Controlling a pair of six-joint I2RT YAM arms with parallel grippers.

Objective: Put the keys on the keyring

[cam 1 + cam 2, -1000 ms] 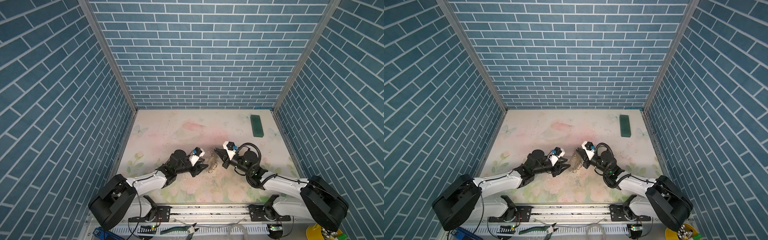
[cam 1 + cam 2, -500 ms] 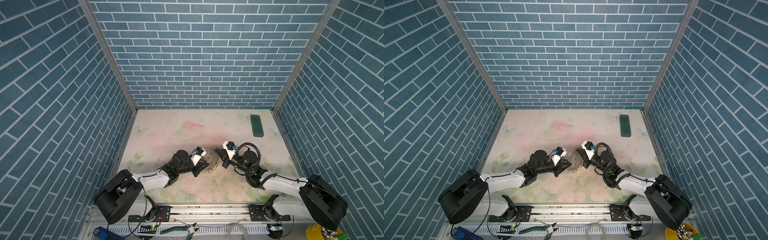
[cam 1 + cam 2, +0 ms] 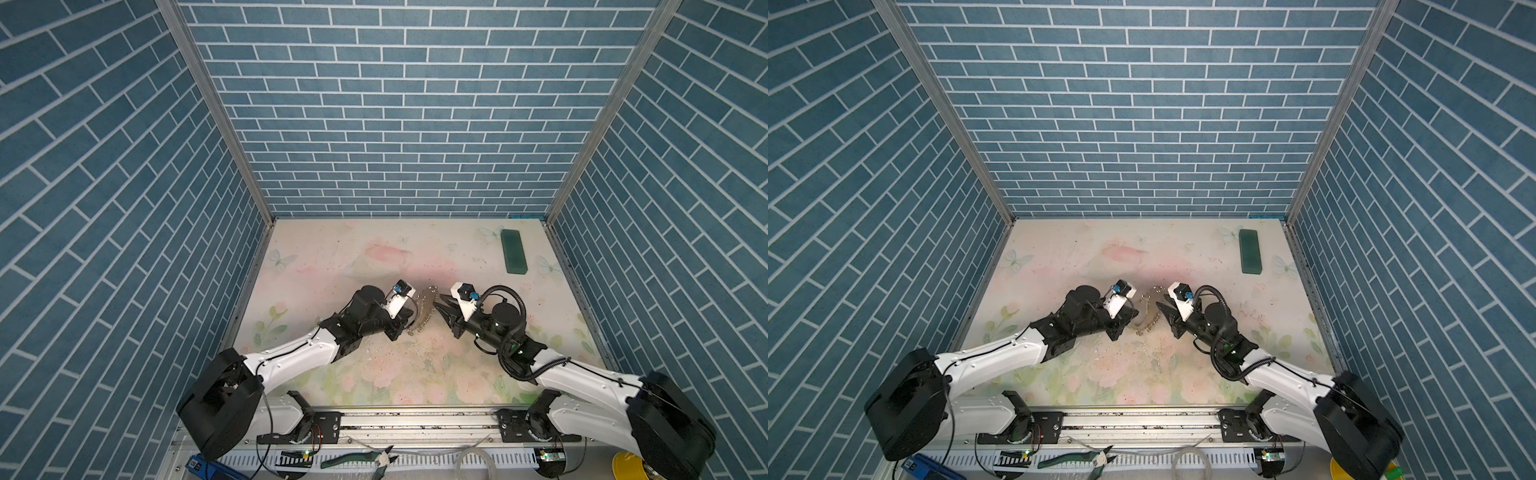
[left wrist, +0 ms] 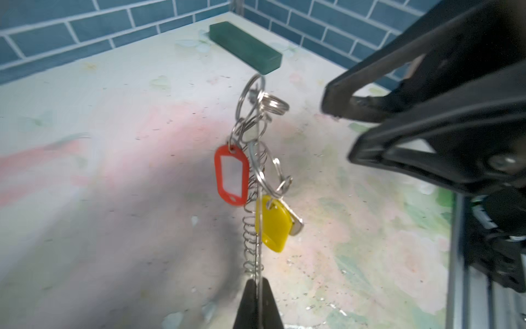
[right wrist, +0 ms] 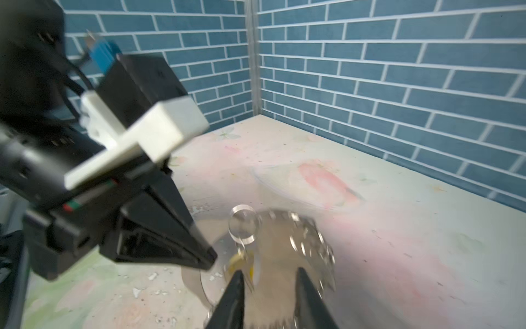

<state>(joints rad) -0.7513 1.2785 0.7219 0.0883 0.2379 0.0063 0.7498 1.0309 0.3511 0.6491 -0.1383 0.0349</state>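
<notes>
The keyring stands on edge, a thin hoop fringed with silver wire clips. My left gripper is shut on its rim. The keys hang off it on silver split rings, the red one above the yellow one. In both top views the keyring sits between the left gripper and the right gripper. My right gripper is open, with the blurred keyring just beyond its fingertips.
A dark green block lies at the back right, near the wall. Small debris speckles the floral mat around the grippers. Pliers lie on the front rail outside the mat.
My left gripper has moved in and shut on the keyring's rim. My right gripper, shut before, has opened and let go of the keyring.
</notes>
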